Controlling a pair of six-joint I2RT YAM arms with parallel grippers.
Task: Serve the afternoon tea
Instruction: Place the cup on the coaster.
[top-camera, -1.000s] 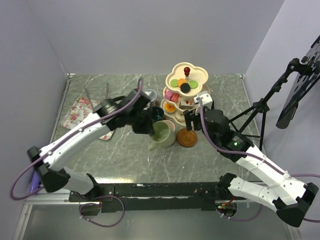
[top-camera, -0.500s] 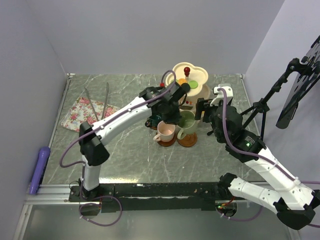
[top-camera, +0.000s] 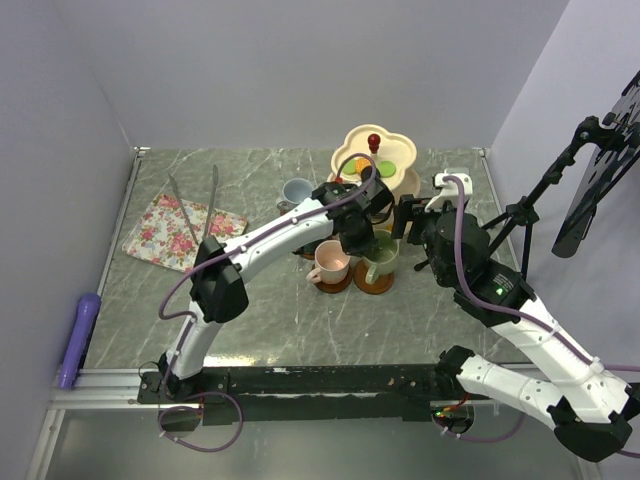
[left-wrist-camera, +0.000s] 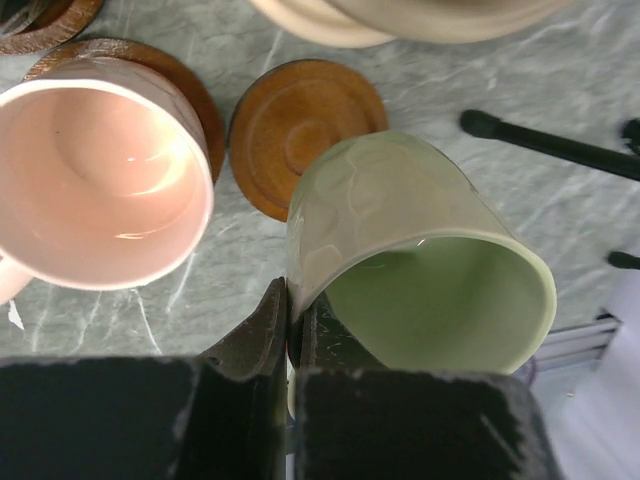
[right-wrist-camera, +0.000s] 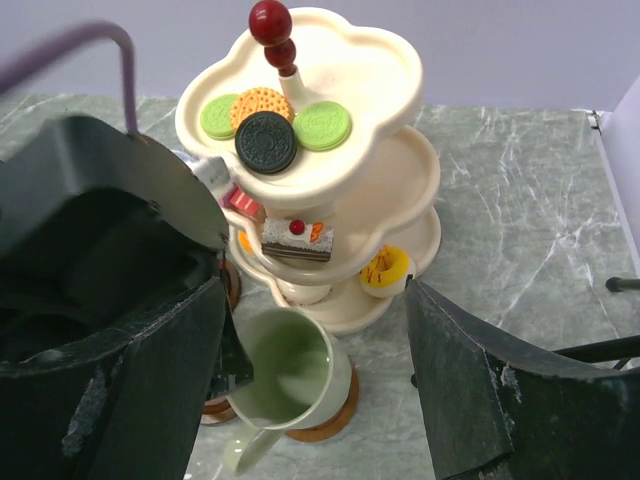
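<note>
No writing or number is legible (in any view).

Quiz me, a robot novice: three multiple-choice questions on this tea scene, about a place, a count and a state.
1. The pink mug stands: A on a brown saucer; B on the flowered tray; C inside another mug.
2. Biscuits on the stand's top tier: A two; B four; C six.
3. The left tool is: A open; B shut on the light green mug's rim; C shut on tongs.
Answers: A, saucer rim shows beneath; B, two green, one orange, one dark; B, it pinches the rim.
</note>
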